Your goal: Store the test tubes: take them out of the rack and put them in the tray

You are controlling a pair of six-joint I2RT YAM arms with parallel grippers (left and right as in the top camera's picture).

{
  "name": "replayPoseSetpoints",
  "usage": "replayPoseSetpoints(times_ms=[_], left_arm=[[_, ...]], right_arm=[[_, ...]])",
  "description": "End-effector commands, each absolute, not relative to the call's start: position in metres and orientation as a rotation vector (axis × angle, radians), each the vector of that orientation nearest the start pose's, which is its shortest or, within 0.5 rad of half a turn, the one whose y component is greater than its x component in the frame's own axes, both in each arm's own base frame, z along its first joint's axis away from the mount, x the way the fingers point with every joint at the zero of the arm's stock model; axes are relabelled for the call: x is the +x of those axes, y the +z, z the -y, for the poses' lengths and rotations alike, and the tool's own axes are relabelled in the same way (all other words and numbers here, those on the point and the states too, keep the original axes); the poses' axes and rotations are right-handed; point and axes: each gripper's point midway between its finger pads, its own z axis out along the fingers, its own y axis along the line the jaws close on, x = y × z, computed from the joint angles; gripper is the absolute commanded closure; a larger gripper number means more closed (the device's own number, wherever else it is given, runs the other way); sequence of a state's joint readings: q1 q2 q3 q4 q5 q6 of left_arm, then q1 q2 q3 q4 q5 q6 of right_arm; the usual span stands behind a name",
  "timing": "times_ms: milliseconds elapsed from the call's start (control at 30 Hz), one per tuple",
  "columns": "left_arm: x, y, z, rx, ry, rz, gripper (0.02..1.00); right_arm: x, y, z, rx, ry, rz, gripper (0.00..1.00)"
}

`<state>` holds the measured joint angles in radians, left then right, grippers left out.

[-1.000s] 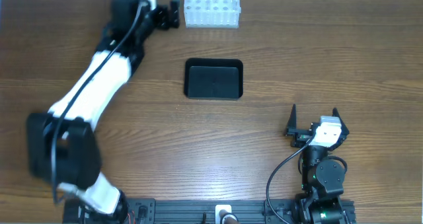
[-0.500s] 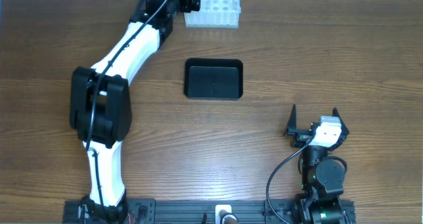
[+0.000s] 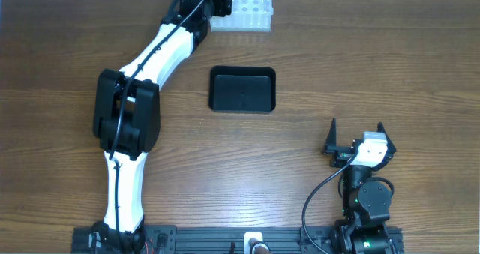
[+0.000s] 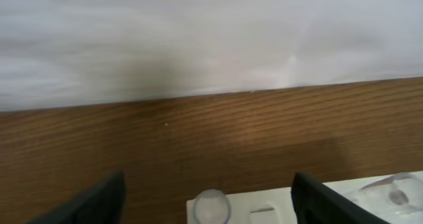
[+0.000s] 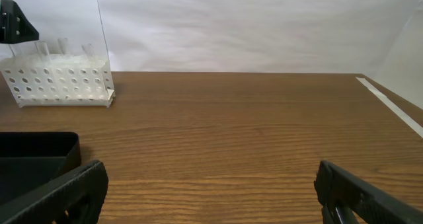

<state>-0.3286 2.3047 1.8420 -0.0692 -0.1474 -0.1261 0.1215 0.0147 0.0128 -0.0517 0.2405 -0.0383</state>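
swung up to the white perforated rack (image 3: 247, 16), left claw (image 4: 208, 196) spread either side of a clear tube (image 4: 211, 208); right claw (image 3: 357, 127) spread too.

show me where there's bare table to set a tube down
Free: the table right of the rack and tray, down to the right tool; also the strip between rack and tray. Crowded: the rack's left end, under the left tool.

I read no text, label, number or sign in any view. Nothing legible on the rack (image 3: 241, 23), the tray (image 3: 242, 90) or the table (image 3: 375, 59).
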Motion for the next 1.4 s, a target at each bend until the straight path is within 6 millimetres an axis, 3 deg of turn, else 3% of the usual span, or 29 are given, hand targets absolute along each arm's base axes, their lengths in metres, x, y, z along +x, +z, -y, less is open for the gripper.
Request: replayPoseSetpoints(times_ms=[33, 100, 333, 1400], left_arm=[[0.632, 0.125, 0.181, 0.063, -0.109, -2.101, 0.268], [0.631, 0.123, 0.183, 0.061, -0.111, -2.105, 0.314], [0.63, 0.116, 0.187, 0.066, -0.114, -2.115, 0.338], [0.629, 0.118, 0.193, 0.046, -0.136, -2.108, 0.792]], right_arm=[[0.245, 0.162, 0.008, 0.038, -0.126, -1.623, 0.009], [0.245, 0.162, 0.008, 0.038, -0.126, -1.623, 0.007], [0.245, 0.162, 0.008, 0.038, -0.126, -1.623, 0.009], [0.245, 0.162, 0.008, 0.038, -0.125, -1.623, 0.009]])
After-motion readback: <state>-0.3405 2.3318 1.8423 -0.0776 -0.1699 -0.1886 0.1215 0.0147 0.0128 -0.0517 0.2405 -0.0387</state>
